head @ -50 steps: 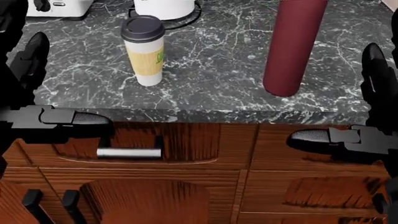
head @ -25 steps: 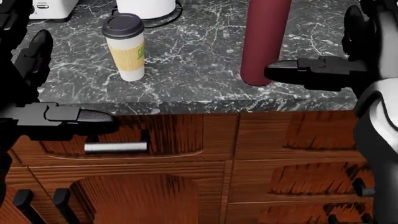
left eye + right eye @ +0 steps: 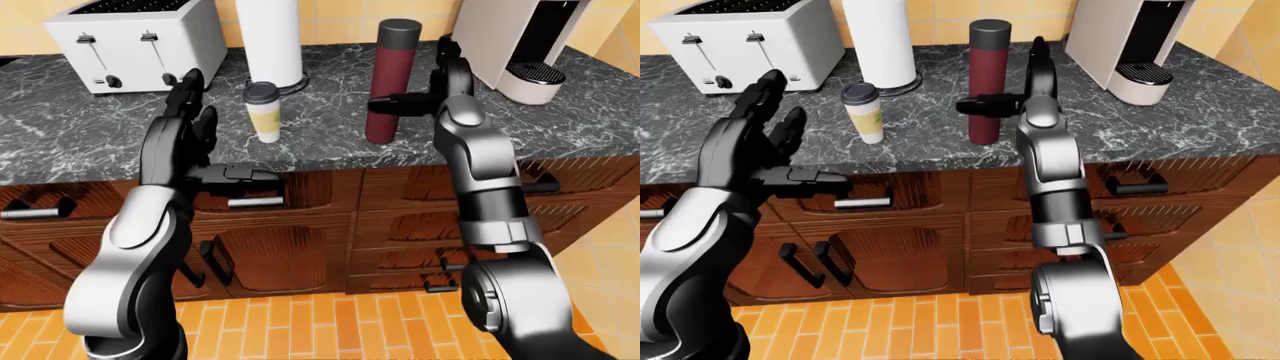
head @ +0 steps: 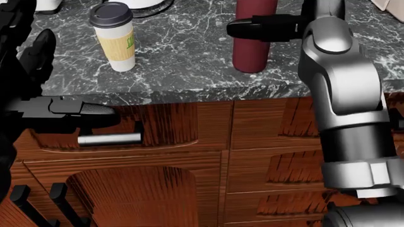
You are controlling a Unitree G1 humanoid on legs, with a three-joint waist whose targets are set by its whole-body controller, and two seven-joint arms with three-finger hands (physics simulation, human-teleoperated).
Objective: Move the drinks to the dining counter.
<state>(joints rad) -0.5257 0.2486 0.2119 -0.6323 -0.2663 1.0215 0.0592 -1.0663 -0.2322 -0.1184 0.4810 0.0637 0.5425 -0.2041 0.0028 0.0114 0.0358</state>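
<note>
A paper coffee cup point(image 3: 263, 111) with a dark lid and tan sleeve stands on the dark marble counter point(image 3: 80, 142). A tall maroon bottle point(image 3: 388, 82) stands to its right in the left-eye view. My right hand point(image 3: 425, 90) is at the bottle's right side. Its thumb lies across the bottle's near face and its fingers stand upright and open, not closed round it. My left hand point(image 3: 790, 142) is open and empty, spread before the counter edge, below and left of the cup.
A white toaster point(image 3: 140, 45), a white paper-towel roll point(image 3: 268, 37) and a coffee machine point(image 3: 530, 45) stand along the counter's far side. Wooden drawers with metal handles point(image 3: 250, 202) lie under the counter. Orange tile floor point(image 3: 300, 330) is below.
My right hand rose from below the counter edge to the maroon bottle, thumb now across it. The camera shifted, so cup and bottle sit further left. The left hand barely moved.
</note>
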